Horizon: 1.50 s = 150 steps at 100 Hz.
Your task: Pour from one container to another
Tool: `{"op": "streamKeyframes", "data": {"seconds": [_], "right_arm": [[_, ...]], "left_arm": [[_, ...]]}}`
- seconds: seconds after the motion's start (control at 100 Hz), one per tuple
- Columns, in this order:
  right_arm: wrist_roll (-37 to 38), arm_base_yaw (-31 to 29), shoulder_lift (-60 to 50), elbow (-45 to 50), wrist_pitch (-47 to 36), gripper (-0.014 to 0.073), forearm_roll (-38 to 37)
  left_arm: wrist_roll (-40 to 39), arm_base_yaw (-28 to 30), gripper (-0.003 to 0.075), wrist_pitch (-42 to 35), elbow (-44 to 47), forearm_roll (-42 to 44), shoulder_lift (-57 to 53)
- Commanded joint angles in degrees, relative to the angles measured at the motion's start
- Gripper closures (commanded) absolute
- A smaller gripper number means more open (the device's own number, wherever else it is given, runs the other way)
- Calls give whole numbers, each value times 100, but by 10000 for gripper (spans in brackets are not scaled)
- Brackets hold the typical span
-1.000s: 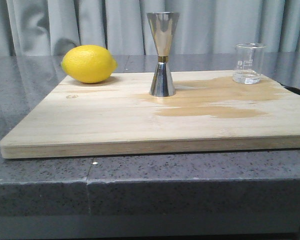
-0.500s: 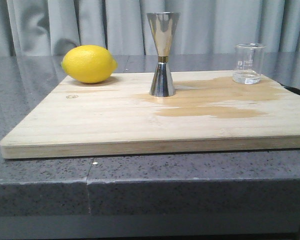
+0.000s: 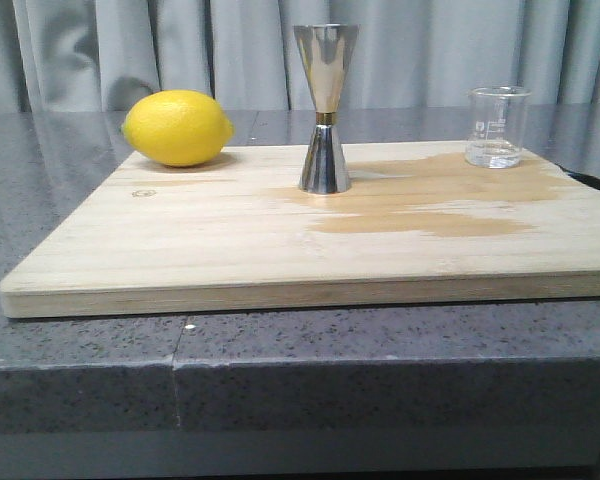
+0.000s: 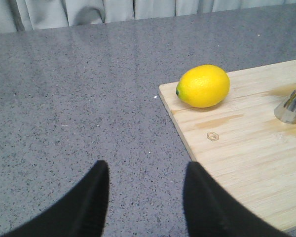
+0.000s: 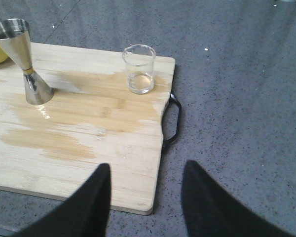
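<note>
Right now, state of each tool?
Left tool: open, holding nothing, over the countertop.
Right tool: open, holding nothing, short of the beaker.

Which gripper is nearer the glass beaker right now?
Right. The right gripper hangs open by the board's handle end, where the beaker stands. The left gripper hangs open off the opposite end, near the lemon, with the jigger between.
</note>
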Motion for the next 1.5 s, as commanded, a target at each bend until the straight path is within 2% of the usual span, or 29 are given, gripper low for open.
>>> {"op": "streamKeyframes", "data": {"seconds": [0.0, 0.12, 0.18, 0.87, 0.97, 1.06, 1.24, 1.49], "right_arm": [[21, -5, 1, -130, -463, 505, -58], [21, -5, 1, -130, -463, 634, -58], [21, -5, 1, -130, -476, 669, -58], [21, -5, 1, -130, -584, 669, -69], [21, -5, 1, -130, -584, 669, -69], [21, -5, 1, -130, -584, 669, -69], [21, -5, 1, -130, -584, 669, -69], [21, -5, 1, -130, -584, 669, -69]], "left_arm": [[-61, -27, 601, -513, -158, 113, 48], [-61, -27, 737, -513, -158, 143, 48], [-61, -27, 739, -525, -158, 172, 48], [-30, 22, 739, -607, -33, 222, -33], [595, 396, 739, -807, 344, 10, -357], [1066, 886, 739, -1360, 807, -546, -843], [1049, 1511, 739, -2319, 2020, -563, -1844], [1049, 1873, 739, -3095, 3505, -769, -3001]]}}
